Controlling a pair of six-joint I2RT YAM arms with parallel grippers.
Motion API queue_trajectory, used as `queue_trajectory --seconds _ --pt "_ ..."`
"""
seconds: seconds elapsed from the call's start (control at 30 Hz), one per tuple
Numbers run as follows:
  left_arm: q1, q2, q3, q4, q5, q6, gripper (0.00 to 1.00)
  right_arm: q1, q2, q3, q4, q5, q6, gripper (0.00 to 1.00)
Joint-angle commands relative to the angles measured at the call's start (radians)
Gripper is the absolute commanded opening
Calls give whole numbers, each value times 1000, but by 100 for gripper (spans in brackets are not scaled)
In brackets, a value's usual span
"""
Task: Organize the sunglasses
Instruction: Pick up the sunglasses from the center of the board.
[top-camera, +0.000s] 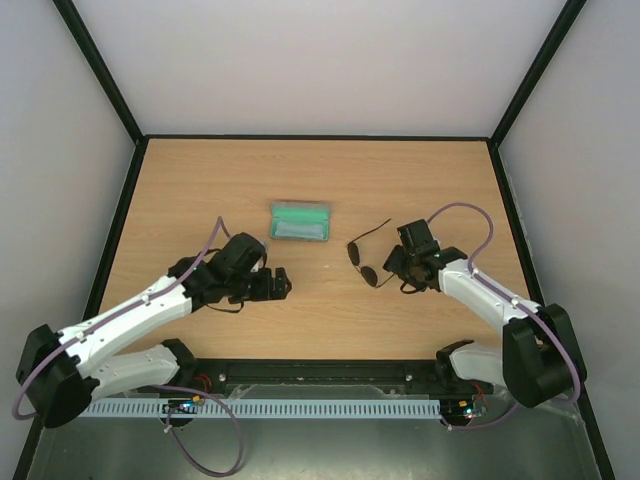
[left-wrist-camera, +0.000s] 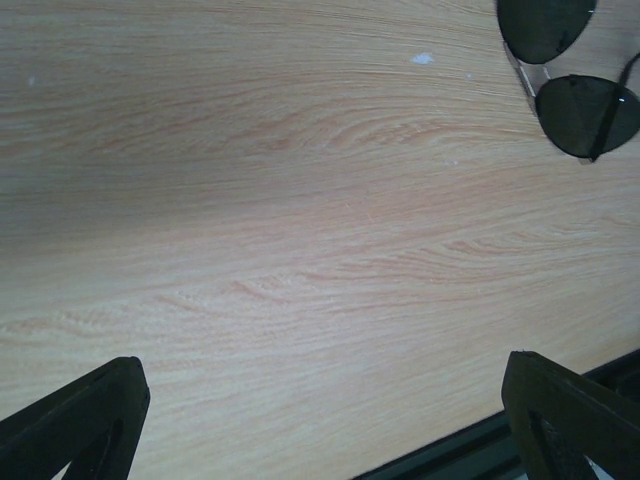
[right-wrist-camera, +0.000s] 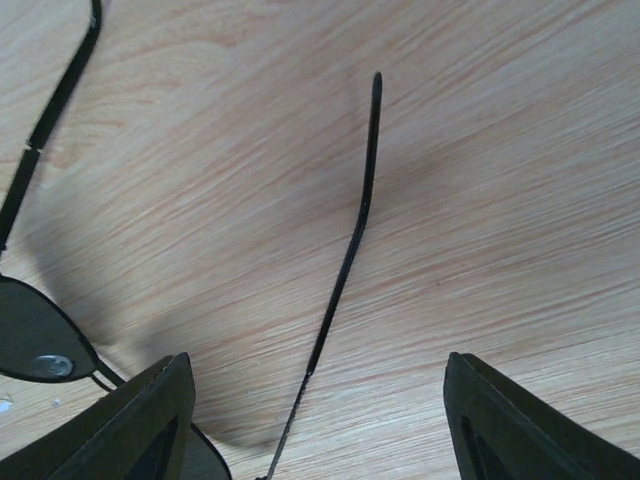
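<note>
The sunglasses (top-camera: 364, 264), a thin dark wire pair with two dark lenses, lie unfolded on the wooden table right of centre. My right gripper (top-camera: 397, 262) sits low just right of them and is open. In the right wrist view one slim temple arm (right-wrist-camera: 352, 240) runs up between the two fingertips (right-wrist-camera: 150, 420) without touching either, a lens (right-wrist-camera: 35, 335) shows at the left, and the gripper (right-wrist-camera: 315, 425) holds nothing. My left gripper (top-camera: 281, 283) is open over bare wood left of the glasses. Its wrist view shows both lenses (left-wrist-camera: 585, 115) at the top right, far from the gripper (left-wrist-camera: 325, 425).
A grey case with green lining (top-camera: 301, 221) lies open at the table's middle, behind and between the two grippers. A black rail (left-wrist-camera: 470, 448) runs along the table's near edge. Black frame posts and pale walls close in the table's sides and back.
</note>
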Motion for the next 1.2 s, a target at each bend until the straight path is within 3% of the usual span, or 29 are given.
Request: queue_trajectory --seconds 0.0,0.33,0.53,0.7,0.97,1.17 --pt "-44 -83 6 -80 -82 -120 99 -5 19 -25 53 -7 -17 70" --pt "-47 -134 7 -41 -97 -115 100 -5 73 -72 74 21 -36 65" --pt "-46 -231 -108 46 -66 -114 100 -5 84 -125 182 -11 32 63" --pt "-48 -282 -180 59 10 -101 99 -5 159 -67 172 -2 15 62" --pt "-48 -327 -184 20 3 -77 100 -4 214 -47 129 21 34 31" --pt "-48 -331 -184 54 12 -87 99 2 176 -67 104 19 39 28"
